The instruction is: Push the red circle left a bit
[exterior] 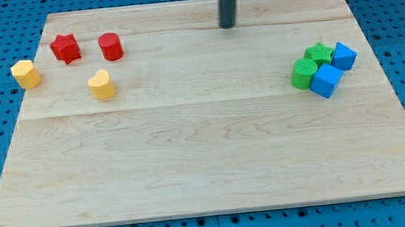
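Observation:
The red circle (110, 46) stands near the board's top left, just right of a red star (65, 48). My tip (228, 26) is at the view's top centre, well to the right of the red circle and not touching any block. The rod comes down from the view's top edge.
A yellow hexagon (26, 74) sits at the board's left edge and a yellow heart (101, 84) below the red circle. At the right, a green circle (304, 73), a green star (319, 52) and a blue cube and a blue triangle cluster together on the wooden board (206, 150).

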Controlling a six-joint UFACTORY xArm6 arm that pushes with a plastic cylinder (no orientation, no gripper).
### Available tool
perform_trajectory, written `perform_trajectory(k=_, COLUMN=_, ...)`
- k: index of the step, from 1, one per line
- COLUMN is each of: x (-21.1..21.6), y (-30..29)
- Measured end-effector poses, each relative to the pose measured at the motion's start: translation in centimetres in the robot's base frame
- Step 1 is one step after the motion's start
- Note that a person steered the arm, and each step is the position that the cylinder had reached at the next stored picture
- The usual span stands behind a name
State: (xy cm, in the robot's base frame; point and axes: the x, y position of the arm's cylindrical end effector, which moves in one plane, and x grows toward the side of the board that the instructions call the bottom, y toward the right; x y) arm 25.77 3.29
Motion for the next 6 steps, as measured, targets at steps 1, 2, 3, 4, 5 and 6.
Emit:
perform_trajectory(k=1, x=-2.2, y=-2.2)
perform_trajectory(k=2, x=-2.5, y=-5.5)
perform_trajectory(k=3, x=-1.5, y=-9.9)
perform_trajectory(k=4, x=1.2, y=-13.8)
perform_trajectory(k=5, x=3.9, y=-17.3)
perform_trajectory(k=6, x=4.8, y=-19.1)
